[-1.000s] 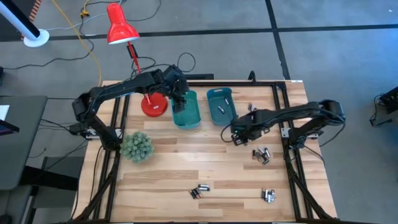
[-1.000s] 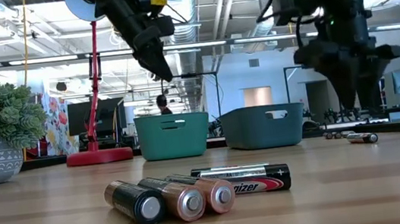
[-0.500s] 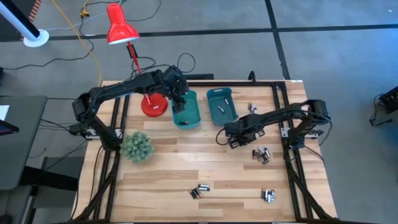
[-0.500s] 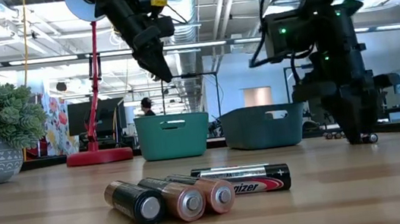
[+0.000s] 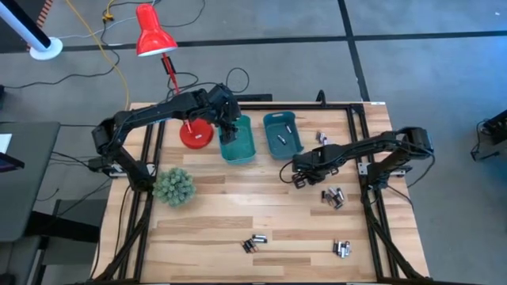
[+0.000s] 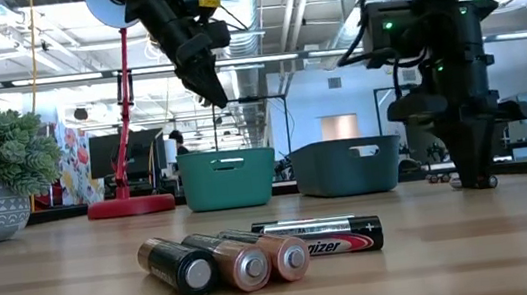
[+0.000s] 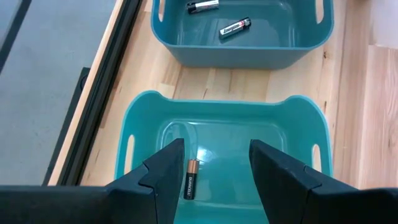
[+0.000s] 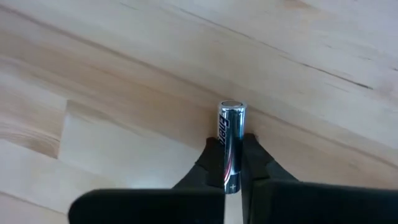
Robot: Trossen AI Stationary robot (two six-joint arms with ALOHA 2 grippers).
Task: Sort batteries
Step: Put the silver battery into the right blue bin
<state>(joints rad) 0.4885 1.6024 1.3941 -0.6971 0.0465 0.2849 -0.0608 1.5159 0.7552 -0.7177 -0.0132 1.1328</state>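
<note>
Batteries lie in loose groups (image 5: 254, 245) on the wooden table (image 5: 214, 229). The right gripper (image 8: 231, 163), low over the table near the darker bin (image 5: 282, 134), pinches one silver battery (image 8: 231, 144). The left gripper (image 7: 214, 168) hangs partly open above the lighter bin (image 7: 140, 130), where another battery (image 7: 191, 178) lies.

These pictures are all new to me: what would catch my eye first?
Probably the red lamp at the table's far left corner, then the two teal bins beside it, with the left gripper hanging open above the left one. Right of the bins, the right gripper pinches a silver battery in its fingers, low over the wooden table.
</note>
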